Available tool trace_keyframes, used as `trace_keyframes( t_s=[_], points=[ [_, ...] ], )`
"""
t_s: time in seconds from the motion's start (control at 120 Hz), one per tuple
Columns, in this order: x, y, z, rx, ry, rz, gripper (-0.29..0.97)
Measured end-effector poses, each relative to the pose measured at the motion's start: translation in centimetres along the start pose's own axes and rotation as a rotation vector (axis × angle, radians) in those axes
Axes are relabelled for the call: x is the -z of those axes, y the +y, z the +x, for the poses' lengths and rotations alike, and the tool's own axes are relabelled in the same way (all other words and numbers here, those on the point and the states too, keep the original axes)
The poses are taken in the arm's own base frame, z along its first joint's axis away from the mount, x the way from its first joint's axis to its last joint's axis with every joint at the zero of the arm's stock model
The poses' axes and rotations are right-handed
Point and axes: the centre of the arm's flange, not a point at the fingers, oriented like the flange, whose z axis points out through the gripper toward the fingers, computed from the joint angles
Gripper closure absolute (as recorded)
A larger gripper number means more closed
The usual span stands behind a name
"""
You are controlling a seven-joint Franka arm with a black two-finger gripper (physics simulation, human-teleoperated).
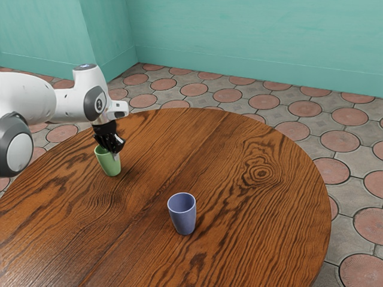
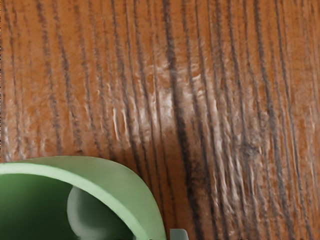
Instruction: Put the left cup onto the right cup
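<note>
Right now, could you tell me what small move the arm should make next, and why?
Probably a short straight lift of the green cup, if the grasp holds: the gripper sits at its rim, the cup stands on the table, and the blue cup stands well apart.

White arm (image 1: 36, 98), black gripper (image 1: 112, 148).
Smooth, rounded white shells with a soft gloss. Dark grey round caps on the joints, the largest at the lower link, ringed in lighter grey. Small pale mark on the cap nearer the wrist. Short white flange jutting out at the wrist, with blocky black gripper housing beneath.
</note>
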Motion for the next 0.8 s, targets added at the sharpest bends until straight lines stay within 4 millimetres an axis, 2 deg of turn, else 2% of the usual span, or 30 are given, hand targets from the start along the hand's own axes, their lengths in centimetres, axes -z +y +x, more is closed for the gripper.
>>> trace_keyframes(
  t_s=[0.075, 0.133, 0.233, 0.3, 0.375, 0.475, 0.617, 0.692, 0.8],
  points=[
    [0.7, 0.0, -0.3, 0.004, 0.003, -0.003, 0.76],
    [2.1, 0.0, -0.5, 0.006, 0.010, -0.007, 0.76],
    [5.5, 0.4, -2.2, 0.014, 0.025, -0.023, 0.76],
    [9.0, 1.3, -3.5, 0.006, 0.045, -0.034, 0.76],
    [12.8, 3.9, -5.0, -0.035, 0.049, -0.026, 0.76],
    [15.4, 8.1, -7.2, -0.103, 0.030, -0.008, 0.76],
    [17.4, 13.6, -9.2, -0.196, 0.015, 0.026, 0.76],
    [17.8, 16.3, -9.8, -0.240, 0.010, 0.042, 0.76],
    [18.5, 20.4, -12.2, -0.301, 0.024, 0.051, 0.76]
  ],
)
